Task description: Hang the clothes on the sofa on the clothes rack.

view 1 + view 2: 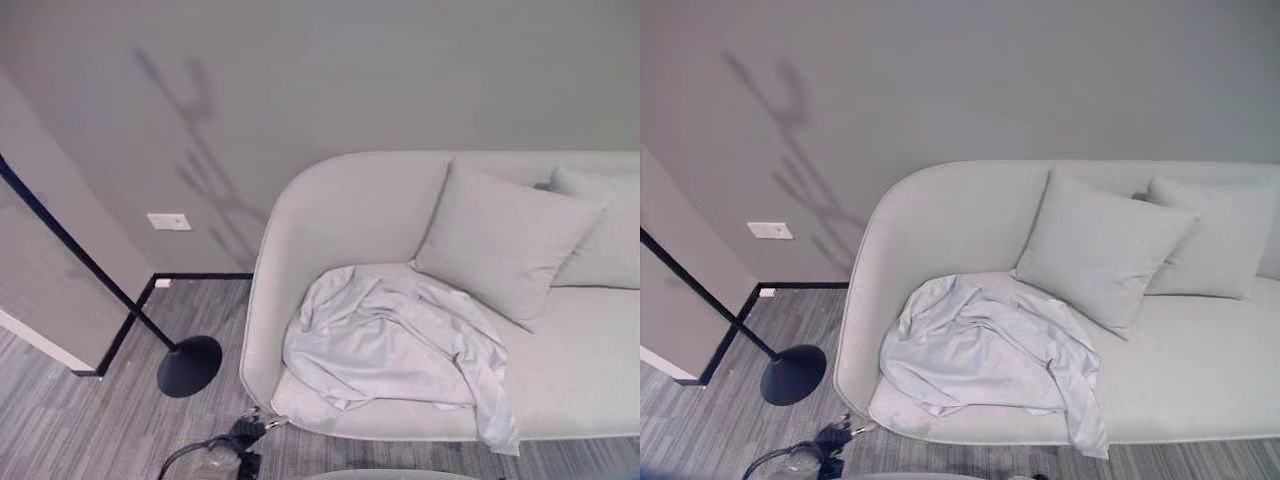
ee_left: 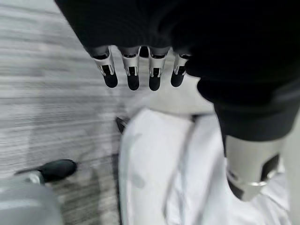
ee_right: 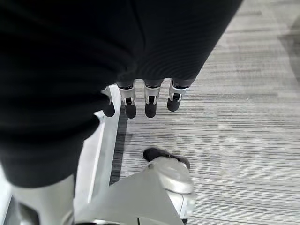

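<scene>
Pale grey garment [image 1: 395,345] crumpled on sofa [image 1: 590,375] seat's left end, sleeve trailing over front edge

I log pale grey garment [image 1: 400,345] crumpled on sofa [image 1: 600,380] seat, cushion [image 1: 500,240] at its 2 o'clock, black rack base [image 1: 189,364] at 9 o'clock on floor [image 1: 70,420]
</scene>
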Controlling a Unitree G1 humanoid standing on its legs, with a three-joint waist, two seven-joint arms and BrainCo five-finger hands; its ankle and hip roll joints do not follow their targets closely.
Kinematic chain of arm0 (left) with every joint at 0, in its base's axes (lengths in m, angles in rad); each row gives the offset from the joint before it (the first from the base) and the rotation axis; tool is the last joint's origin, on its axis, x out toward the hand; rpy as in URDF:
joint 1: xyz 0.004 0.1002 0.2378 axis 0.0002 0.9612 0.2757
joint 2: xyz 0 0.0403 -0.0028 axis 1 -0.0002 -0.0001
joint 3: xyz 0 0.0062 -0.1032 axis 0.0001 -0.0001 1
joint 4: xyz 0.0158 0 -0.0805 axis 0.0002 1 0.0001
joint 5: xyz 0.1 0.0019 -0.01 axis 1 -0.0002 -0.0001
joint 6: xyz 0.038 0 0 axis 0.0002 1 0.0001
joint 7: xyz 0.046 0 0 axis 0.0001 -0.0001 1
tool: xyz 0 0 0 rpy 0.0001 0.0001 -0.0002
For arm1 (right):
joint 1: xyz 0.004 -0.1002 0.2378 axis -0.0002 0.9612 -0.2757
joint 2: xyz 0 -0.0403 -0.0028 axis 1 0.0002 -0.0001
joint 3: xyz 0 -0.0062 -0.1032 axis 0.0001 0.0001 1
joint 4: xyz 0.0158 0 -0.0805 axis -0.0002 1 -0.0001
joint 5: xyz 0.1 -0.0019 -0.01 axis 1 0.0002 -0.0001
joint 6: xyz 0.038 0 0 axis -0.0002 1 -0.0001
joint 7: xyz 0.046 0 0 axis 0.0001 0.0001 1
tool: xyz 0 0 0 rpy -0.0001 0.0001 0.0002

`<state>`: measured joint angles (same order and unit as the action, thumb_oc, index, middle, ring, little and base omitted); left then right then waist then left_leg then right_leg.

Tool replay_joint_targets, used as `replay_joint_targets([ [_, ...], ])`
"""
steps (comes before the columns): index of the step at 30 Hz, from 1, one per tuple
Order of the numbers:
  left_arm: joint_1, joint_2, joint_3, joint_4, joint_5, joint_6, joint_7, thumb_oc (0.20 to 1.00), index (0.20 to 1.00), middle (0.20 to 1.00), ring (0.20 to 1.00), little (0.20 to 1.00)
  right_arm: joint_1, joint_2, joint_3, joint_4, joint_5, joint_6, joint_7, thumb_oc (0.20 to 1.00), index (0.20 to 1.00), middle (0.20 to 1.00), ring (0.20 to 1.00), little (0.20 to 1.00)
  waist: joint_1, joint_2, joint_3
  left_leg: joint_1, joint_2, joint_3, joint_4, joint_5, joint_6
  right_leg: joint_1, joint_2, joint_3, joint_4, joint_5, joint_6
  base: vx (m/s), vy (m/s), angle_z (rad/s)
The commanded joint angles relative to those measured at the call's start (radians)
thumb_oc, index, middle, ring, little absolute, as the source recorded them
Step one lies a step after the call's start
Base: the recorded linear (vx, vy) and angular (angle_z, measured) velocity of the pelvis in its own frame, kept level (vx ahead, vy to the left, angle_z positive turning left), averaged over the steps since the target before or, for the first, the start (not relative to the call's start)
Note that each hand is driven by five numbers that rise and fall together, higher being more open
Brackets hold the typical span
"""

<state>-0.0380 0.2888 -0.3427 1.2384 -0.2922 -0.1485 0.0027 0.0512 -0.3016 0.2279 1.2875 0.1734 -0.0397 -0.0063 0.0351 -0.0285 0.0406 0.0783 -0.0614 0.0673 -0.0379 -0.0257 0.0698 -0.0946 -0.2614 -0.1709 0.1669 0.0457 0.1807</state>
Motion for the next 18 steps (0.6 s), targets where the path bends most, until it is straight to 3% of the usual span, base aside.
replay_joint_targets([
  [1,-0.072,-0.035,0.042,-0.008,0.046,-0.014,-0.006,1.000,1.000,1.000,1.000,1.000,-0.076,-0.010,0.038,0.021,-0.026,-0.030,-0.004,1.000,1.000,1.000,1.000,1.000,0.016,-0.014,0.065,-0.010,0.082,-0.046,-0.049,0.003,-0.088,0.122,0.088,-0.046,-0.187,0.026,-0.044,0.01,-0.064,-0.10],
  [2,-0.071,-0.035,0.040,-0.009,0.040,-0.016,-0.007,1.000,1.000,1.000,1.000,1.000,-0.071,-0.006,0.046,0.026,-0.028,-0.032,-0.005,1.000,1.000,1.000,1.000,1.000,0.010,-0.020,0.066,-0.007,0.080,-0.048,-0.049,0.005,-0.087,0.117,0.118,0.004,-0.194,0.019,-0.057,0.02,-0.044,-0.01],
  [4,-0.074,-0.034,0.046,-0.014,0.033,-0.017,-0.006,1.000,1.000,1.000,1.000,1.000,-0.072,-0.007,0.046,0.025,-0.026,-0.032,-0.003,1.000,1.000,1.000,1.000,1.000,0.015,-0.024,0.070,-0.001,0.081,-0.047,-0.049,0.006,-0.088,0.127,0.130,0.040,-0.212,0.024,-0.055,0.03,-0.056,0.05],
  [8,-0.067,-0.054,0.047,-0.015,0.022,-0.021,-0.007,1.000,1.000,1.000,1.000,1.000,-0.059,-0.009,0.047,0.033,-0.023,-0.035,-0.002,1.000,1.000,1.000,1.000,1.000,0.022,-0.027,0.047,0.011,0.107,-0.037,-0.049,0.012,-0.110,0.164,0.150,0.036,-0.254,0.015,-0.061,0.08,-0.136,-0.19],
  [14,-0.078,-0.047,0.023,-0.100,0.033,-0.019,0.017,1.000,1.000,1.000,1.000,1.000,-0.053,-0.036,0.028,-0.025,-0.012,-0.048,-0.018,1.000,1.000,1.000,1.000,1.000,0.000,-0.024,0.058,0.056,0.194,-0.026,-0.040,0.034,-0.163,0.208,0.201,0.015,-0.254,-0.019,-0.086,0.07,-0.227,0.01],
  [15,-0.090,-0.037,0.012,-0.170,0.028,-0.013,0.017,1.000,1.000,1.000,1.000,1.000,-0.063,-0.059,0.022,-0.073,-0.014,-0.052,-0.026,1.000,1.000,1.000,1.000,1.000,-0.006,-0.030,0.086,0.001,0.207,-0.027,0.087,0.014,-0.173,0.219,0.205,0.010,-0.254,-0.027,-0.102,-0.02,-0.181,0.03],
  [16,-0.090,-0.037,0.012,-0.171,0.028,-0.013,0.017,1.000,1.000,1.000,1.000,1.000,-0.063,-0.059,0.022,-0.074,-0.014,-0.051,-0.026,1.000,1.000,1.000,1.000,1.000,-0.007,-0.030,0.086,-0.004,0.208,-0.029,0.094,0.010,-0.173,0.218,0.206,0.009,-0.254,-0.027,-0.102,-0.08,-0.237,-0.04],
  [17,-0.110,-0.014,-0.006,-0.298,0.019,0.000,0.016,1.000,1.000,1.000,1.000,1.000,-0.080,-0.129,-0.009,-0.173,-0.011,-0.049,-0.038,1.000,1.000,1.000,1.000,1.000,-0.013,-0.032,0.132,-0.122,0.197,-0.053,0.286,0.053,-0.185,0.231,0.202,-0.003,-0.254,-0.028,-0.118,-0.03,-0.106,-0.06],
  [18,-0.117,-0.002,-0.011,-0.370,0.019,0.004,0.016,1.000,1.000,1.000,1.000,1.000,-0.092,-0.178,-0.035,-0.245,-0.012,-0.044,-0.049,1.000,1.000,1.000,1.000,1.000,-0.020,-0.031,0.139,-0.172,0.186,-0.039,0.303,0.054,-0.174,0.236,0.193,-0.009,-0.254,-0.035,-0.118,0.00,-0.089,-0.12],
])
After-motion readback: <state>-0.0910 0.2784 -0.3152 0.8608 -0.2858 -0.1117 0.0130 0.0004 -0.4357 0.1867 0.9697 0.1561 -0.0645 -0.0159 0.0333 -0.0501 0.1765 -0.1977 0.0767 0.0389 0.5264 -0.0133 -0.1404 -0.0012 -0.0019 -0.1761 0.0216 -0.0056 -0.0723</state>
